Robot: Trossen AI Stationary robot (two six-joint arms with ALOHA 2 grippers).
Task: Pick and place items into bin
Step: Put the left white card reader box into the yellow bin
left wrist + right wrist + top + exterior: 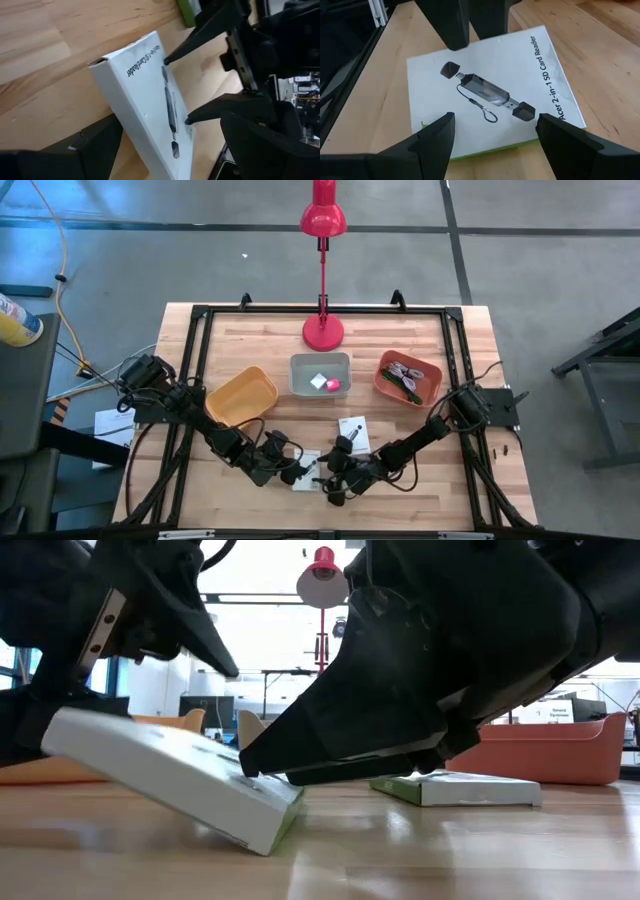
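Note:
A white card box printed with a card reader (pixel 495 90) lies tilted near the table's front edge (pixel 306 470), between my two grippers. Its one end is raised (pixel 70 735) and its other end is down on the wood (pixel 265 838). My left gripper (pixel 288 470) is open, one finger below the raised end and one above it. My right gripper (pixel 495 127) is open over the printed face. A second white card box (pixel 350 427) lies flat farther back. A pink cube (pixel 333 385) and a white cube (pixel 318 379) sit in the grey bin (pixel 320 360). My left gripper has its lower finger (pixel 90 145) under the box's raised end (pixel 117 107), which rests on it; the upper finger (pixel 260 140) stands clear above the printed face. The fingers come slanting down from the table's left. My right gripper's two open fingertips (pixel 166 61) lie on the printed face (pixel 470 120), toward the box's lowered end. They come slanting down from the table's right, and that end of the box stays on the wood.
A yellow bin (pixel 240 395) stands at the back left and an orange bin (pixel 408 377) holding small items at the back right. A red lamp (pixel 322 330) stands behind the grey bin. Black rails (pixel 195 360) run along the table's sides.

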